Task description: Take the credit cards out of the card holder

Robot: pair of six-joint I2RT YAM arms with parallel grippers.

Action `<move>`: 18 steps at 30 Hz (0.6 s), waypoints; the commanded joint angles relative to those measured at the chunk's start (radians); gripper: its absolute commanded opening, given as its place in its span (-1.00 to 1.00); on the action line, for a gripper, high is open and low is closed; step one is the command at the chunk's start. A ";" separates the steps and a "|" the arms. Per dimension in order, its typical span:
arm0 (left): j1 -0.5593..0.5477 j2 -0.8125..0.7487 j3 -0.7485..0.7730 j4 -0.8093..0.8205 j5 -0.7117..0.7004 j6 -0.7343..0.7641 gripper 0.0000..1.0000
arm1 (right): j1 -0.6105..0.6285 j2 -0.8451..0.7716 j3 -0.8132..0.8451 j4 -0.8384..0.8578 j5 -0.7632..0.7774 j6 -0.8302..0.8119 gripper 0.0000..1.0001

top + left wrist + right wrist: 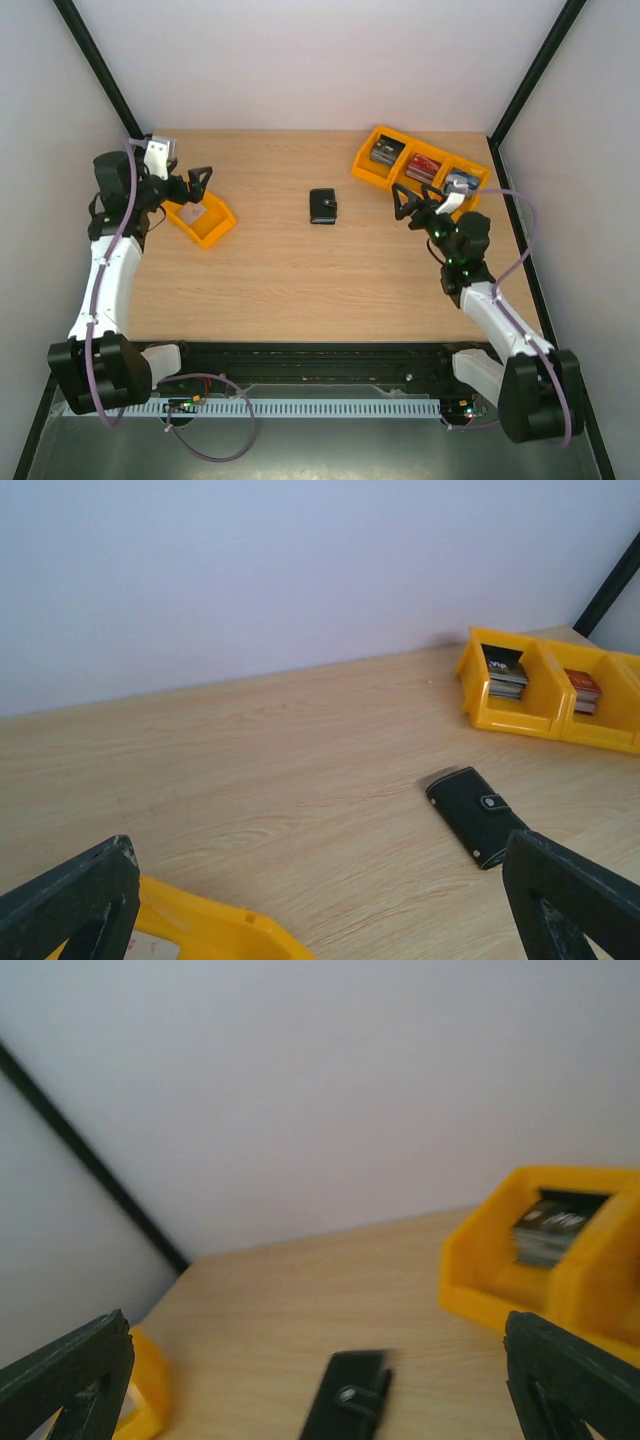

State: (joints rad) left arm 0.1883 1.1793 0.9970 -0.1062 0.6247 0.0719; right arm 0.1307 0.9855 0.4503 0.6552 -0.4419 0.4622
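Holder [323, 206] lies folded shut near the middle of the surface [280, 290], its snap tab lying across its face, well apart from both arms and touching nothing else. Left end effector [198, 186] hovers released, jaws spread wide and gripping nothing, above the far end of a single yellow tray [222, 230] at the left side. In that tray rests a small pale card [193, 212], probably one of the credit cards, though its markings are too small to make out. Right end effector [412, 203] is likewise released, jaws wide with nothing between them, just in front of a three-bin yellow rack [365, 160] in the far right corner. The rack's bins hold a dark stack [387, 152], a red stack [425, 167] and a blue stack [458, 182], one to each bin. From the left wrist, the holder shows on bare wood to the right. The right wrist view is blurred, with the holder a dark shape low at centre.
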 commanded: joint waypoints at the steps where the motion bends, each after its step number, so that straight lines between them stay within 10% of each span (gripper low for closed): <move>1: -0.006 0.026 0.112 -0.236 0.012 0.052 0.99 | 0.012 0.132 0.147 -0.082 -0.251 0.110 0.98; 18: -0.155 0.083 0.048 -0.230 0.013 -0.127 0.99 | 0.262 0.951 0.890 -0.691 0.072 0.077 0.24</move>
State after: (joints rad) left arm 0.0635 1.2423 1.0622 -0.3569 0.5980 0.0044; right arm 0.3855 1.8069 1.2068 0.1635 -0.4347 0.5247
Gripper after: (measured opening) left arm 0.995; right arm 0.656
